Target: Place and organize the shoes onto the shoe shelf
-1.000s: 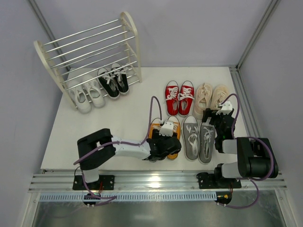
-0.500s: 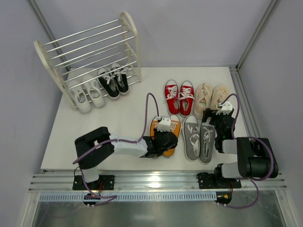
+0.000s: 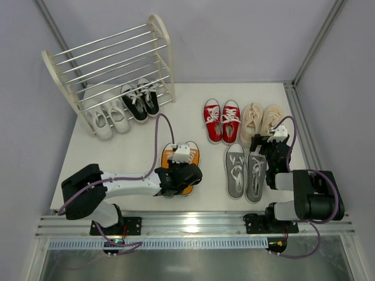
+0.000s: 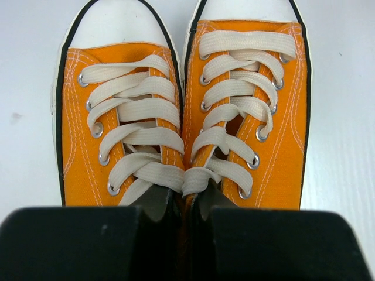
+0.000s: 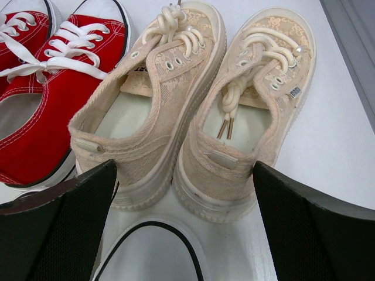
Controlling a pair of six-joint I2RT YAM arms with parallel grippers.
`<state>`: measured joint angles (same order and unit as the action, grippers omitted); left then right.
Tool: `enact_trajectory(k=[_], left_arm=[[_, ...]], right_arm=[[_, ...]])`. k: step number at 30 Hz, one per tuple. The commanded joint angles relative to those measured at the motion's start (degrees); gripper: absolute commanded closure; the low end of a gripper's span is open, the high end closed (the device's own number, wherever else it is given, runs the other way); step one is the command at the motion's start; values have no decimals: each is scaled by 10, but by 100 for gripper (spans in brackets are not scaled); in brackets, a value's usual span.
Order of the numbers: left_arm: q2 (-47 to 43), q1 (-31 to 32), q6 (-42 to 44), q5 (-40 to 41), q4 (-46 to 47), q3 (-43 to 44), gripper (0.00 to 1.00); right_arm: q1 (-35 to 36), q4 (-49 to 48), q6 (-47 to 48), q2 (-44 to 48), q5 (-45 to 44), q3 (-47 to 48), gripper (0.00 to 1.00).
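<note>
Orange shoes [image 4: 132, 126], lengthwise near-to-far, toes away, inner sides pinched by left gripper [image 4: 186, 202]

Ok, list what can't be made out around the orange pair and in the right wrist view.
- Orange pair, left wrist view: heels hidden behind the shut left jaws.
- Top view: the left arm covers the same heels.
- Right wrist view: below the beige pair, only a white toe cap shows, cut by the bottom edge.
- Red pair: cut by the left edge.

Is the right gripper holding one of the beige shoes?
No, the right gripper stands wide open, and the beige shoes lie free ahead of its spread fingers, not clamped.
</note>
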<state>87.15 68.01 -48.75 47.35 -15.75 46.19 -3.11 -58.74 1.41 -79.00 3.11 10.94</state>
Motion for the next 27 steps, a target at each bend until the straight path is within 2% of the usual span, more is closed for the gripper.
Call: enact_trajectory(k=[1,4,7,8,13,19,22,27], left_arm=[[-71,-26,37,87,38,14,100],[-115,-65,107,82,57,24,100],[-158,-136,168,38,78,33,100],[-165,-176,182,20,77,49,100],[-180,-296,247,-61,52,135,100],[-135,-481,285,-163,60,231,100],[-95,-546,288,-204,70,274,100],[-17,-604,301,-235,104,336,100]], right_arm=[[1,-48,-4,8,2,9,3],[0,-49,-4,8,1,9,3],[1,-49,-4,7,2,10,3],[0,-49,-4,7,1,10,3],[0,-49,-4,8,1,10,3],[1,-49,-4,9,2,10,3],[1,-49,-4,8,1,10,3],[0,-49,-4,8,1,10,3]])
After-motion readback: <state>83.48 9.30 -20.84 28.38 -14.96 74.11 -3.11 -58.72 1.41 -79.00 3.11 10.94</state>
